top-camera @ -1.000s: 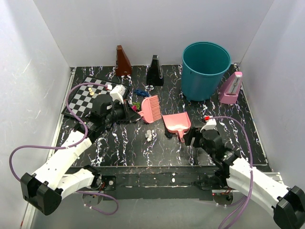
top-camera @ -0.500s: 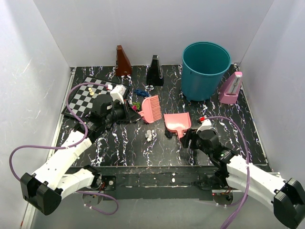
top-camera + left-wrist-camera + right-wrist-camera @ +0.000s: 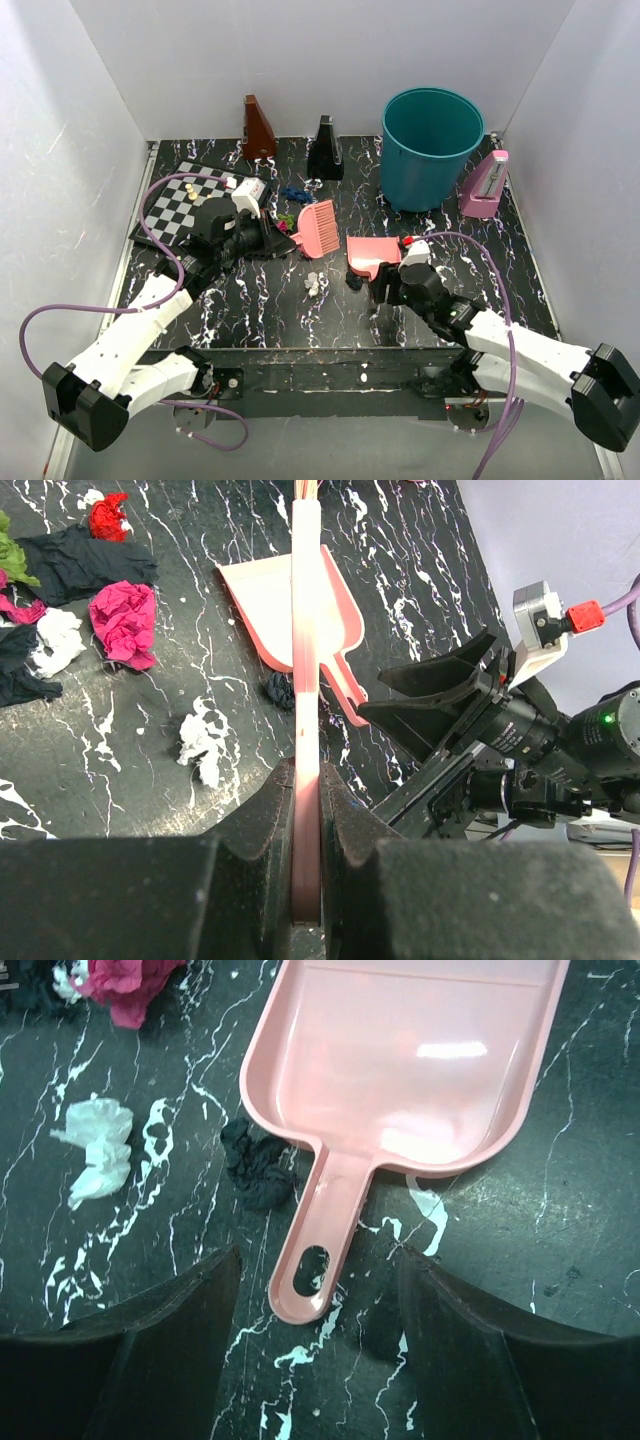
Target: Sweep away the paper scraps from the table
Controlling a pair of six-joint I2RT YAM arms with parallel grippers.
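The left gripper [image 3: 306, 780] is clamped tight on the pink brush [image 3: 317, 228]. Paper scraps [image 3: 124, 620] in magenta, red, green and dark blue lie heaped on the table [image 3: 250, 305] beside its bristles. A white wad [image 3: 98, 1150] and a dark wad [image 3: 257, 1163] lie nearer the pink dustpan [image 3: 400, 1070]. The right gripper [image 3: 320, 1260] is spread wide, its fingers on either side of the dustpan's handle and not touching it.

The left hand [image 3: 306, 780] clamps the pink brush [image 3: 306, 630], seen edge-on. Beyond it lies the dustpan [image 3: 255, 605]. Paper scraps [image 3: 123, 620] lie scattered to the left. The right hand [image 3: 375, 694] gapes near the dustpan's handle.
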